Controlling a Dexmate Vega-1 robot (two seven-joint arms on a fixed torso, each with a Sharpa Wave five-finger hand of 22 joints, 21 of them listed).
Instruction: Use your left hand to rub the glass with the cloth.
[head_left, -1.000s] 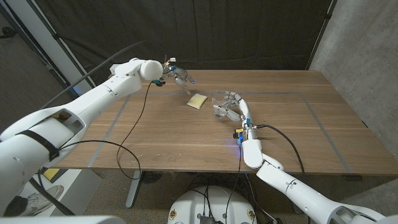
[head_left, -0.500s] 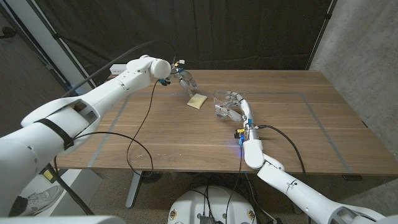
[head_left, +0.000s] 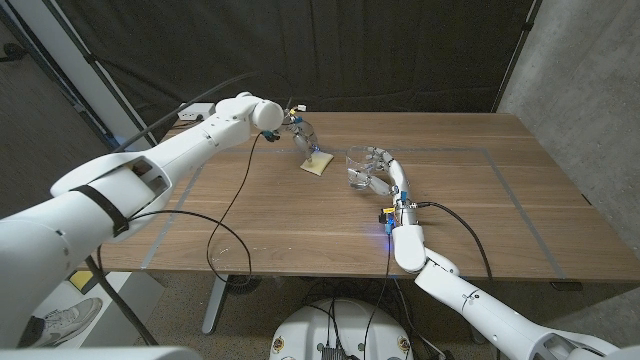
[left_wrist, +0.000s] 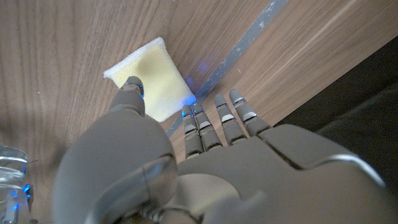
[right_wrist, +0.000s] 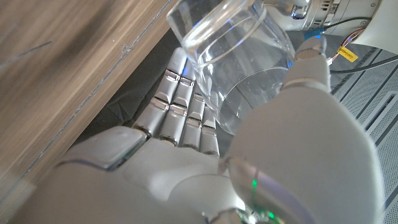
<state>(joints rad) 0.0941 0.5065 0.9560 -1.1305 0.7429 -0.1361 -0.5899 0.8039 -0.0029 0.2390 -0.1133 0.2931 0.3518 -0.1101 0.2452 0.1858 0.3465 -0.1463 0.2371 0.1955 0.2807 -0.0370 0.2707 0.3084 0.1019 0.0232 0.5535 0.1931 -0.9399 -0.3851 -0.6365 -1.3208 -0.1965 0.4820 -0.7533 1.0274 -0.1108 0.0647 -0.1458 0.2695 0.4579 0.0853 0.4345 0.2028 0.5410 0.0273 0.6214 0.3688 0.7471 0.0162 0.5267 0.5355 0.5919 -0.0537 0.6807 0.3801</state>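
A small pale yellow cloth (head_left: 318, 162) lies on the wooden table just left of the clear glass (head_left: 356, 168). My left hand (head_left: 304, 139) hangs right over the cloth's far left corner with its fingers pointing down, holding nothing. In the left wrist view its thumb tip (left_wrist: 132, 89) overlaps the cloth (left_wrist: 155, 74), and the other fingers (left_wrist: 214, 118) stand at the cloth's edge; I cannot tell whether they touch. My right hand (head_left: 383, 172) grips the glass, which is upright. Its fingers (right_wrist: 180, 102) and thumb wrap the glass (right_wrist: 239, 59).
A grey tape line (head_left: 460, 152) marks a rectangle on the table. A black cable (head_left: 232, 190) hangs from my left arm across the table's left part. Dark curtains stand behind the far edge. Bare wood (head_left: 290, 220) lies in front of the cloth.
My left hand has moved right and down from beyond the cloth until it is right above its far corner. My right hand and the glass have stayed put.
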